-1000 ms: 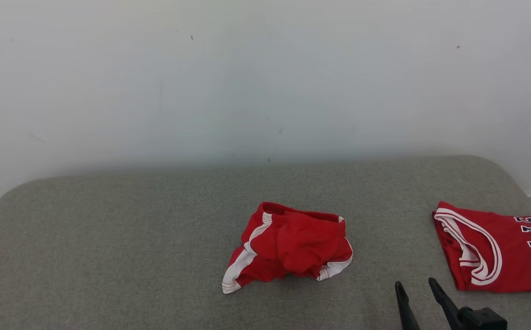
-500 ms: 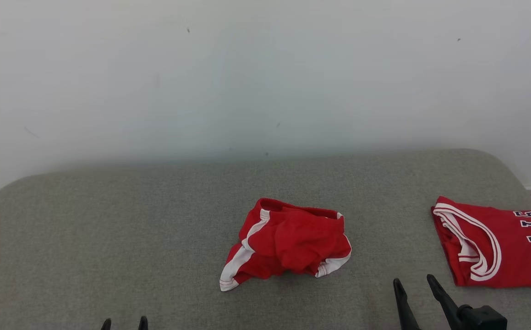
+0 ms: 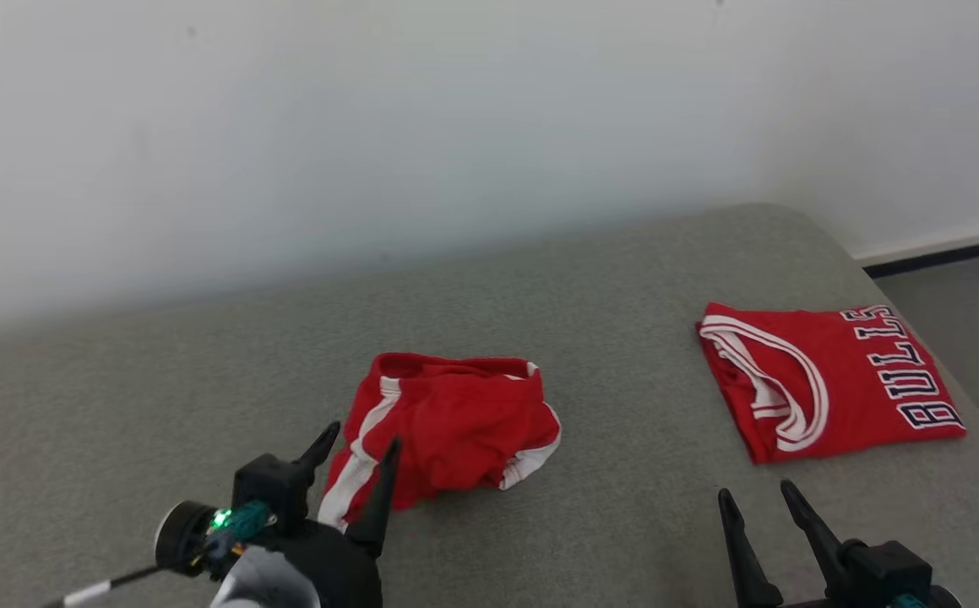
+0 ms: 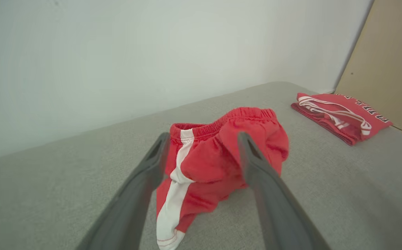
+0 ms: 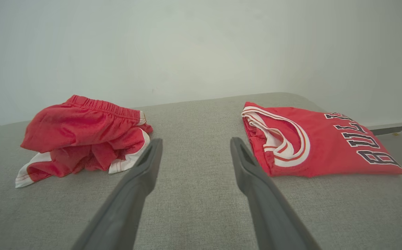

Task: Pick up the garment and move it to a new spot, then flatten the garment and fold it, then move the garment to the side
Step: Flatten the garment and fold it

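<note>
Our left end effector (image 3: 362, 435), fingers spread and empty, is the nearer one. The crumpled shorts (image 3: 455, 422) lie mid-table (image 3: 160, 405) just ahead of its tips, waistband on the far side. Our right end effector (image 3: 753, 490), likewise spread and empty, points between the shorts and the folded jersey (image 3: 827, 380).

Cannot see the near left corner of the red shorts (image 3: 455, 418) in the head view, covered there by the dark fingers of the left gripper (image 3: 363, 434), nor anything under the crumpled top folds. Cannot follow that arm or the body of the right gripper (image 3: 753, 490) past the head view's bottom edge, both cut off there. Cannot read the lettering on the folded jersey (image 4: 339, 111) in the left wrist view, too small and foreshortened there.
</note>
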Robot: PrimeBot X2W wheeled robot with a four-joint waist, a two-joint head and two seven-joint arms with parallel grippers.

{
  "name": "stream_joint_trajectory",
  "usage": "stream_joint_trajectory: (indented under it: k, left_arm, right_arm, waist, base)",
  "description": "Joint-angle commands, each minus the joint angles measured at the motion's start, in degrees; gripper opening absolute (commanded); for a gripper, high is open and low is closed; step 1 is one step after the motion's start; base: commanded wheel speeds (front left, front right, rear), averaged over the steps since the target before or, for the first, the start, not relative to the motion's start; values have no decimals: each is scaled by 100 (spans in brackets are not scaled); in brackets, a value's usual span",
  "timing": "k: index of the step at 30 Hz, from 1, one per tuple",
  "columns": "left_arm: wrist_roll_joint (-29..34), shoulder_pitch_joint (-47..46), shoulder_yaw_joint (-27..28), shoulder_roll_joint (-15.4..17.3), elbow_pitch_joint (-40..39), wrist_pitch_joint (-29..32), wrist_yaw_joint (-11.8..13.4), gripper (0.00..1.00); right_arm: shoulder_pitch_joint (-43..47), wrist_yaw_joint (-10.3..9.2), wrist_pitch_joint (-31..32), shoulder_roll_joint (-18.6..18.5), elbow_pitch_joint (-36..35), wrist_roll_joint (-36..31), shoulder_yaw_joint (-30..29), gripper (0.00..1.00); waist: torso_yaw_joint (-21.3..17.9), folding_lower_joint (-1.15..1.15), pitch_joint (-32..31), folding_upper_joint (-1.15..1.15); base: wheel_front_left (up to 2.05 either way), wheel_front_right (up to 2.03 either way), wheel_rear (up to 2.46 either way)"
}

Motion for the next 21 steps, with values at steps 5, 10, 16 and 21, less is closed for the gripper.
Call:
stream_joint_trajectory:
  k: [5, 10, 16, 21]
  left_arm:
    - [-105, -671, -371, 55, 391, 394, -23, 100]
    - [-69, -1012, -354, 99, 859, 712, 134, 100]
    - [-131, -1184, -169, -17, 1218, 891, 559, 64]
    - [-77, -1250, -269, -62, 1325, 790, 535, 0]
  right_arm:
    - [-97, -13, -76, 25, 39, 29, -30, 100]
    - [-171, -13, -164, 59, 80, 57, 16, 100]
    - [-214, -13, -220, 70, 147, 98, 54, 100]
    - [-214, -13, -225, 69, 176, 55, 34, 100]
  waist:
    - [-1136, -1, 512, -1]
    - [-1460, -1, 646, -1]
    - [-1553, -1, 732, -1]
    - [-1473, -1, 728, -1]
  base:
    - [0, 0, 0]
    - [0, 0, 0]
    - [0, 0, 0]
    - [0, 0, 0]
